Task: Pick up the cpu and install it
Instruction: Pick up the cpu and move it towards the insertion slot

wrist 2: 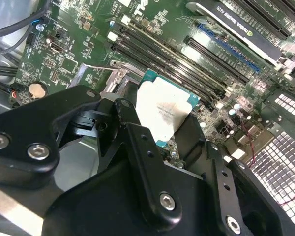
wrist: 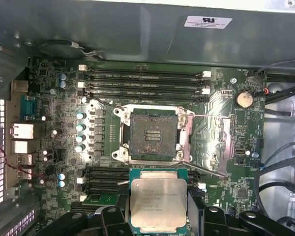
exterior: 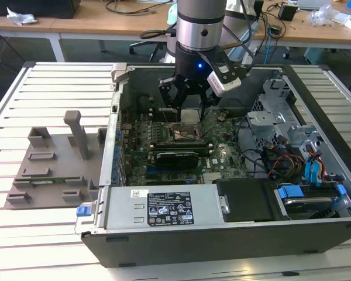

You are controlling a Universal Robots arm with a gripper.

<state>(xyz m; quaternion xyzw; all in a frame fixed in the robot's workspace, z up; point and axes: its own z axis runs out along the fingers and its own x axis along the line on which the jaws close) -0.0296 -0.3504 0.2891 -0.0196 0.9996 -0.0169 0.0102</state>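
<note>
The cpu (wrist: 158, 199), a flat square chip with a silvery top and a thin teal rim, sits between my gripper's black fingers (wrist: 110, 217). My gripper (exterior: 188, 110) is shut on it inside the open computer case (exterior: 164, 234). It hovers over the green motherboard (exterior: 222, 149), just beside the socket. The dark square socket (wrist: 152, 135) lies bare, its contact field showing and its metal frame (wrist: 184, 135) around it. In the second wrist view the cpu (wrist 2: 162, 110) hangs tilted over the socket's edge, with a finger (wrist 2: 132, 128) along its side.
Memory slots (wrist: 142, 81) run on either side of the socket. A graphics card (exterior: 175, 157) sits on the motherboard, and cables (exterior: 281, 161) and the drive cage (exterior: 275, 114) crowd the case's right part. A grey plastic fixture block (exterior: 52, 164) stands on the slatted table at the exterior view's left.
</note>
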